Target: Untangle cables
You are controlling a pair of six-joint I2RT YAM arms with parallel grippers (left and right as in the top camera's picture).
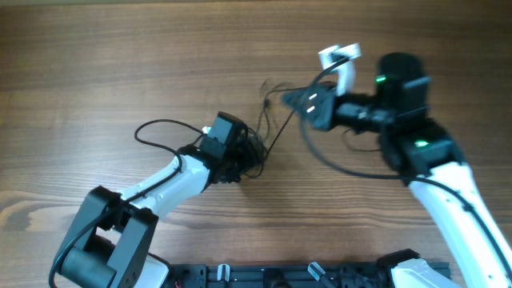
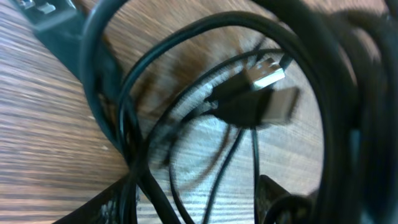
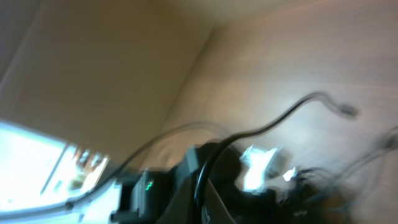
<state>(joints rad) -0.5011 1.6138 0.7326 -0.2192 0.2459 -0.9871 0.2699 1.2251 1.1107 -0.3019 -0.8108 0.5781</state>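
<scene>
The cables lie in a black tangle at the middle of the wooden table, with one loop trailing off to the right. My left gripper is down on the tangle. In the left wrist view its fingers stand apart with several thin cords running between them, and two silvery plugs lie ahead. My right gripper is shut on a cable that runs taut down to the tangle. In the blurred right wrist view that cord passes through the jaws and ends in a plug tip.
A thicker black cord wired to the right arm loops over the table below the right wrist. A white fitting sticks out behind the right gripper. A black rail runs along the table's front edge.
</scene>
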